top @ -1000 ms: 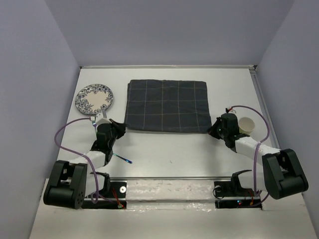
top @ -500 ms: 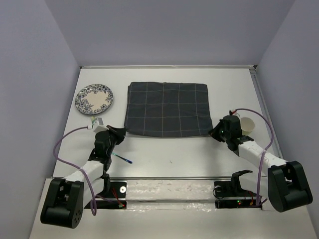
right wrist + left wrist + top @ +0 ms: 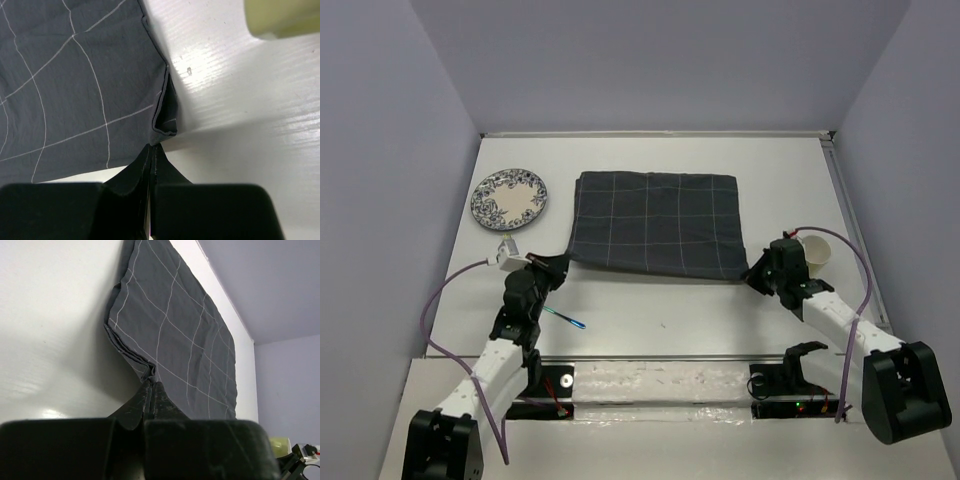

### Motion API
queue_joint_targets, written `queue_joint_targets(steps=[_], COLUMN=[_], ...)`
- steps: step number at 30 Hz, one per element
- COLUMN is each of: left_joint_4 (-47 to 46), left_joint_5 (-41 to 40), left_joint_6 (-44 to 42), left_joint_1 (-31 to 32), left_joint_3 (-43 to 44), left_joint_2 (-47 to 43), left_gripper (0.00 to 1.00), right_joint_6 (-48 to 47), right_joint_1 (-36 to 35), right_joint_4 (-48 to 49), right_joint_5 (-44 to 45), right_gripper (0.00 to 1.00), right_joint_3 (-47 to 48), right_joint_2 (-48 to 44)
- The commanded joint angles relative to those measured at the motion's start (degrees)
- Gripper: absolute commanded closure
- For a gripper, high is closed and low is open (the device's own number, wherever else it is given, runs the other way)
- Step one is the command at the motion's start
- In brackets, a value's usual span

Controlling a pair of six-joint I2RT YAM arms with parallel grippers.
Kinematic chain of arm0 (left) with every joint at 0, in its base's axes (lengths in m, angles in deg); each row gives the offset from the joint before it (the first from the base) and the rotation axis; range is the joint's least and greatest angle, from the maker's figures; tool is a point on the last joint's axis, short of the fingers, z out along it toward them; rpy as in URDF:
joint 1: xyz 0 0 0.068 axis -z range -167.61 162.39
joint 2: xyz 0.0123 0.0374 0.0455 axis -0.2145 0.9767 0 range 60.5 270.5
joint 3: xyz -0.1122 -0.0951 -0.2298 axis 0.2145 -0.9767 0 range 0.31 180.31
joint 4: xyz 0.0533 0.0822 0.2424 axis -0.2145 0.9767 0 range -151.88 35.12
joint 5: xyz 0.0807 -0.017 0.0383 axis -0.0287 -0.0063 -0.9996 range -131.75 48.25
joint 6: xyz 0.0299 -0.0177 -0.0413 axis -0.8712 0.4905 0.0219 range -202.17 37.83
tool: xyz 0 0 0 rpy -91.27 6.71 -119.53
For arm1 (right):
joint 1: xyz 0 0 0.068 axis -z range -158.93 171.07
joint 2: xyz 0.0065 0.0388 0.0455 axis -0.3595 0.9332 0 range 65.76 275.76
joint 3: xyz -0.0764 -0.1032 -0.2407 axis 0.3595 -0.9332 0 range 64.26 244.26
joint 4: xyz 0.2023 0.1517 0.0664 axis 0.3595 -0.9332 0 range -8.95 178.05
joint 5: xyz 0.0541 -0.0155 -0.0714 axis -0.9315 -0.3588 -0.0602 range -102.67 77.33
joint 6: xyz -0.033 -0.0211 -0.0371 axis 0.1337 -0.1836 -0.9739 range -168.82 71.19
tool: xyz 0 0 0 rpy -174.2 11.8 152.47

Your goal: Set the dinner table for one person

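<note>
Grey cloth (image 3: 655, 225): wrist views alone show left claw (image 3: 150, 386) and right claw (image 3: 151, 148) pinching its corners.

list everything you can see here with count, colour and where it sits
dinner table: one, white, under everything
cloth: one, dark grey with pale grid lines, table centre
plate: one, blue and white patterned, far left
cup: one, pale yellow, right, beside the right arm
thin blue object: one, near the left arm, too small to identify
left gripper: one, black, fingers shut on cloth's near left corner
right gripper: one, black, fingers shut on cloth's near right corner
</note>
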Motion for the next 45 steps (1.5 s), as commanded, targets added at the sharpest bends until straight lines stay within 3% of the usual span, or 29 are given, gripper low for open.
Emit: queue_joint_targets(steps=[1,2,3,4,5,6,9,13,18,24,30,36,39,45], left_joint_4=[4.99,5.71,6.5,7.03,8.25,9.22,12.48,14.77,14.07,10.64,7.12,9.32,11.61,13.81], left_joint_5=[-2.43,-2.87,-3.05,-3.31,-3.75,-5.14,-7.95,-12.18,-17.28,-21.06,-10.71,0.46,7.47,3.63], left_joint_6=[-0.39,-0.57,-0.48,-0.57,-0.92,-1.44,-3.9,-8.2,-11.55,-9.01,-4.7,-6.98,-9.35,-12.26], left_joint_1=[0.15,0.07,0.07,0.07,0.07,0.15,0.15,0.15,0.15,-0.9,-11.08,-26.36,-30.24,-34.11], left_joint_3=[-5.27,-5.44,-5.44,-5.53,-5.18,-4.66,-0.29,6.41,15.11,21.97,28.38,34.45,37.52,41.31], left_joint_2=[-4.27,-6.29,-6.31,-8.22,-9.11,-10.51,-12.1,-9.58,-2.54,8.79,22.24,31.04,37.44,43.17], left_gripper=[0.99,0.8,0.79,0.55,0.43,0.22,0.01,0.01,0.01,0.01,0.04,0.07,0.08,0.13], right_joint_6=[0.17,0.26,0.26,0.17,-0.18,-0.53,-2.11,-2.99,-3.96,-4.84,-5.81,-5.81,-5.89,-6.6], right_joint_1=[0.43,0.43,0.43,0.43,0.43,0.43,0.43,0.43,0.43,-0.18,-1.42,-3.0,-3.62,-3.62], right_joint_4=[-1.98,-1.9,-1.98,-1.9,-1.72,-1.63,-1.81,-3.65,-6.03,-2.87,4.51,10.84,11.46,11.73], right_joint_5=[0.9,0.9,0.64,0.37,0.11,-0.59,-3.21,-4.29,-5.51,-9.38,-12.63,-16.33,-17.29,-18.08], right_gripper=[1.0,1.0,0.99,0.96,0.86,0.79,0.57,0.39,0.37,0.37,0.37,0.37,0.37,0.38], right_joint_3=[-0.75,-0.75,-0.75,-0.75,-1.01,-1.1,-0.67,1.79,5.75,7.51,5.14,2.07,0.74,-0.23], right_joint_2=[-1.43,-1.35,-1.35,-1.35,-1.35,-1.61,-2.66,-7.22,-12.15,-14.62,-12.86,-10.84,-11.62,-13.56])
